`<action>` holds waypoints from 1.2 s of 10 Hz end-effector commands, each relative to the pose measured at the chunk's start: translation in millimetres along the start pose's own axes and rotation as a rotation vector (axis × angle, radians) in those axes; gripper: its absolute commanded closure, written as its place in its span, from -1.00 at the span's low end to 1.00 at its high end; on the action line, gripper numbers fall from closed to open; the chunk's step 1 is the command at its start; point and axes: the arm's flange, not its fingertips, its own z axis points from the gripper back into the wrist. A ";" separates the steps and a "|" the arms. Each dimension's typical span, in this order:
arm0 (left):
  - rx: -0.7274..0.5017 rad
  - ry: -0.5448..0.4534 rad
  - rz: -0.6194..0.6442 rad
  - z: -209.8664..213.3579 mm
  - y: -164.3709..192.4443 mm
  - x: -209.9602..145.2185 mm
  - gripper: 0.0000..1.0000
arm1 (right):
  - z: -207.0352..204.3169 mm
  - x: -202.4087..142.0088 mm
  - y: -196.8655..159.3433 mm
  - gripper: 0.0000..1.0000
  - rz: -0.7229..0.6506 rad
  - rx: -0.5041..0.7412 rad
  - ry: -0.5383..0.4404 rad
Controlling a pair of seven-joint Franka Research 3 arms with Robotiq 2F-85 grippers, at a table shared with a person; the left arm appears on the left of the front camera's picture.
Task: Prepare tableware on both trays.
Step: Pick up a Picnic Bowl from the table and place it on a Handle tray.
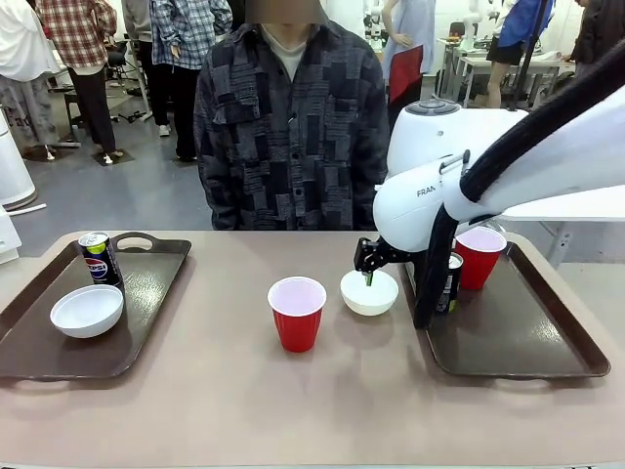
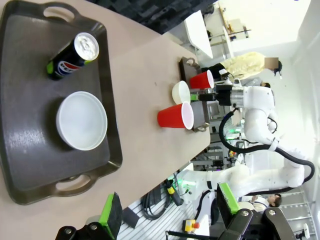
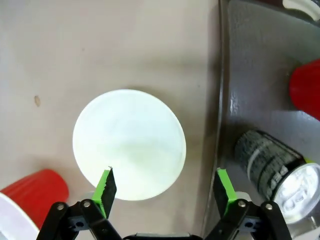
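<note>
Dark can (image 1: 452, 285) was half hidden by the right arm (image 1: 415, 207). Left gripper (image 2: 167, 205) and right gripper (image 3: 165, 181) were recorded open; bowl (image 3: 129, 142) empty.

In the front view the right arm (image 1: 430, 200) hides part of the dark can (image 1: 455, 285). In the right wrist view the picture's edges cut off the red cup on the table (image 3: 30, 192) and the red cup on the tray (image 3: 306, 87).

Left of the red, white-lined middle cup (image 1: 297, 313), a dark brown tray (image 1: 146, 293) bears a black Pepsi can (image 1: 99, 258) and white bowl (image 1: 87, 310). Right of that cup: another white bowl (image 1: 369, 292), my right gripper (image 3: 164, 175), black with green pads (image 3: 106, 184), and a dark, grey-mottled can (image 3: 267, 160).
</note>
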 end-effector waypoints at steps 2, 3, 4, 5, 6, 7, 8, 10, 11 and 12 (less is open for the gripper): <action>-0.017 -0.010 -0.002 0.2 -1.6 -1.7 -1.00 | -24.5 21.0 7.4 -0.96 -0.036 -0.012 -0.010; -0.017 -0.010 -0.002 0.2 -1.6 -1.7 -1.00 | -29.9 24.0 4.5 0.14 -0.043 -0.016 -0.003; -0.017 -0.010 -0.002 0.2 -1.6 -1.7 -1.00 | -31.6 23.1 4.5 0.20 -0.042 -0.019 -0.003; -0.017 -0.010 -0.002 0.2 -1.6 -1.7 -1.00 | -31.2 24.5 2.0 1.00 -0.045 -0.018 -0.007; -0.017 -0.010 -0.002 0.2 -1.6 -1.7 -1.00 | -33.5 23.7 2.1 1.00 -0.044 -0.017 0.000; -0.017 -0.010 -0.002 0.2 -1.6 -1.7 -1.00 | -35.0 23.4 1.8 1.00 -0.044 -0.017 0.006; -0.017 -0.010 -0.002 0.2 -1.6 -1.7 -1.00 | -33.6 22.9 1.2 0.72 -0.044 -0.017 0.005; -0.017 -0.010 -0.002 0.2 -1.6 -1.7 -1.00 | -26.5 21.0 0.1 1.00 -0.045 -0.015 -0.005; -0.017 -0.010 -0.002 0.2 -1.6 -1.7 -1.00 | -21.6 19.0 -0.8 1.00 -0.046 -0.016 -0.011; -0.017 -0.010 -0.002 0.2 -1.6 -1.7 -1.00 | -10.8 15.4 -0.7 1.00 -0.049 -0.015 -0.021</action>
